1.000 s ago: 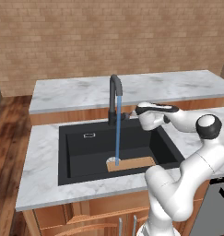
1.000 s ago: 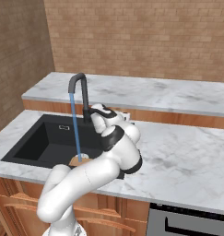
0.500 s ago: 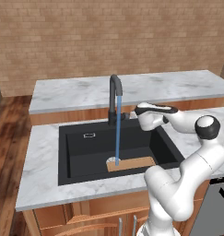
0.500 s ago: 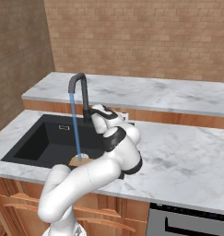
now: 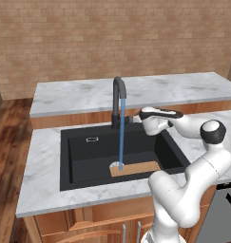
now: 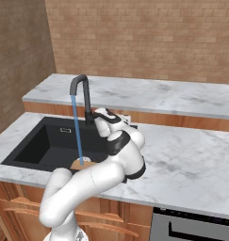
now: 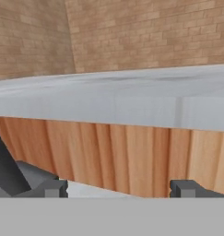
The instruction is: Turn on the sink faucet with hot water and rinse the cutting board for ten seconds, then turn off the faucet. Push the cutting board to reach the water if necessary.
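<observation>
Look into the sink (image 5: 79, 156) first: the cutting board (image 5: 136, 168) lies flat on the basin floor against the front wall, right of centre, and the water (image 5: 121, 133) — a thin blue stream from the sink faucet (image 5: 119, 102) — lands on the board's left end. You'll see the same from the right base view, where only the board's near corner (image 6: 83, 164) shows past the arm.

The board's long axis runs left to right, parallel to the sink's front rim. The basin floor to its left and behind it is bare black, so there is room that way; its front edge has none.

The gripper (image 5: 136, 115) sits just right of the faucet's base, above the rear rim, pointing at the faucet. In the hand view its fingertips (image 7: 51, 188) stand well apart — released, nothing between them — facing the wooden front of the raised counter (image 7: 132, 103).
</observation>
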